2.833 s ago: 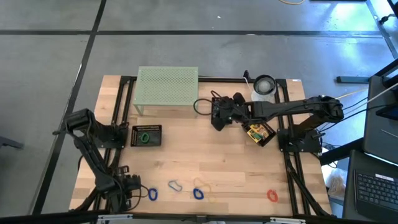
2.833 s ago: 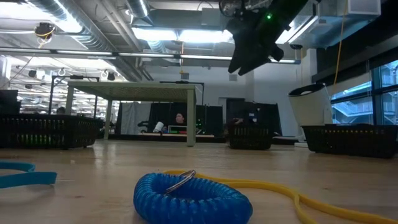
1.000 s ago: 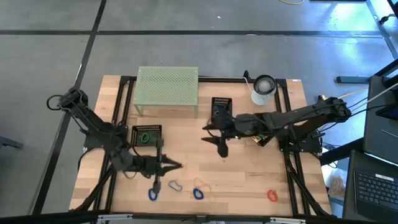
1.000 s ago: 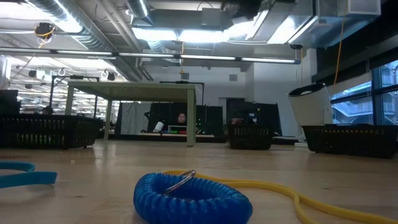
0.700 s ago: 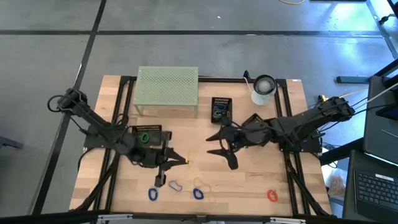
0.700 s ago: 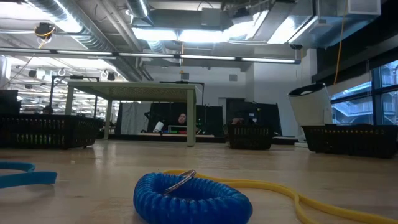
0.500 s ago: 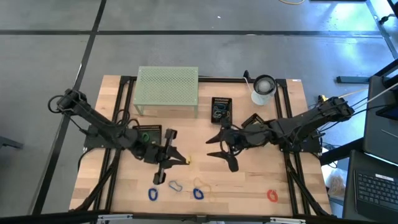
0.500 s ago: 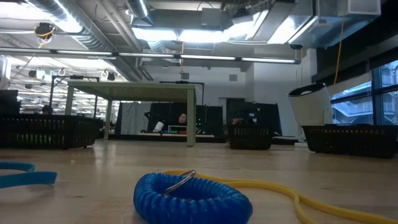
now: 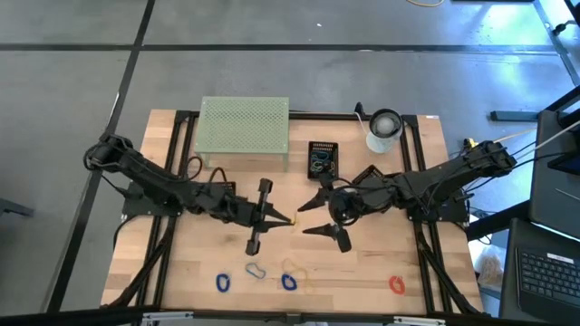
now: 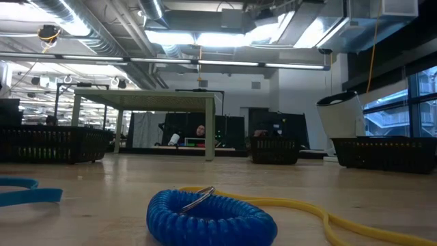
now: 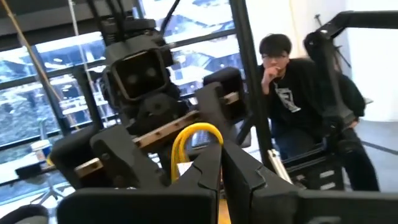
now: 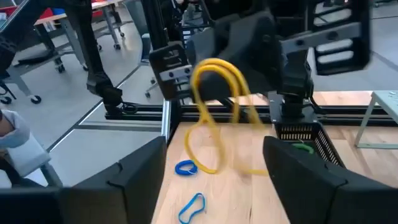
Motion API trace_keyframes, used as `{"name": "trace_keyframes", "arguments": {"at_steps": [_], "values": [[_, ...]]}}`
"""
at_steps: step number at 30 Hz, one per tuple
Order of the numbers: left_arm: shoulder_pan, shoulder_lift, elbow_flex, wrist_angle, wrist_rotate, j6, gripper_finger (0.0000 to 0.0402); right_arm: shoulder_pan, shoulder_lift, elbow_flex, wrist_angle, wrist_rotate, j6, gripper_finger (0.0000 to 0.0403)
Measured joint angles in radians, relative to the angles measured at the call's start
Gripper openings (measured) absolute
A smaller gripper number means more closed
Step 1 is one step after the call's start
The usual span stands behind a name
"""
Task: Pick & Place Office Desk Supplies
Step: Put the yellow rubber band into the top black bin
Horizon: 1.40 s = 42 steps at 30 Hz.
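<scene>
Writing: none legible | left fingers (image 9: 288, 220) clamp yellow rubber band (image 12: 217, 112) | right fingers (image 9: 318, 216) apart

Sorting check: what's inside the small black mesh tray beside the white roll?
In the black mesh tray, a blue loop and a pale looped item show from above; anything beneath them is hidden.

Mid-table is crowded: left gripper (image 9: 288, 220) and right gripper (image 9: 319, 214) sit nose to nose, a yellow rubber band (image 12: 217, 106) hanging between them. At 12 o'clock the mesh stand (image 9: 243, 127) and black tray (image 9: 322, 158) block you. Toward 6 o'clock, coil and rubber bands lie near the edge; bare wood lies at 4 o'clock.
</scene>
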Motion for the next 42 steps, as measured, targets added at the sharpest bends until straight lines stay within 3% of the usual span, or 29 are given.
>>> {"name": "trace_keyframes", "arguments": {"at_steps": [10,22,26,34,42], "values": [[0.069,0.024,0.0,0.05,0.001,0.0,0.0003,-0.004,0.0,0.0,0.003,0.094,-0.001,0.0308],[0.123,0.024,0.0,0.076,0.001,0.002,0.0003,-0.026,0.0,0.0,0.024,0.095,0.002,0.029],[0.131,0.024,0.0,0.076,0.001,0.002,0.0003,-0.026,0.0,0.0,0.032,0.146,0.004,0.0275],[0.131,0.024,0.0,0.076,0.001,0.003,0.0003,-0.026,0.0,0.0,0.03,0.198,0.03,0.0207],[0.136,0.024,0.0,0.077,0.001,0.003,0.0003,-0.026,0.0,0.0,0.029,0.189,0.034,0.0071]]}}
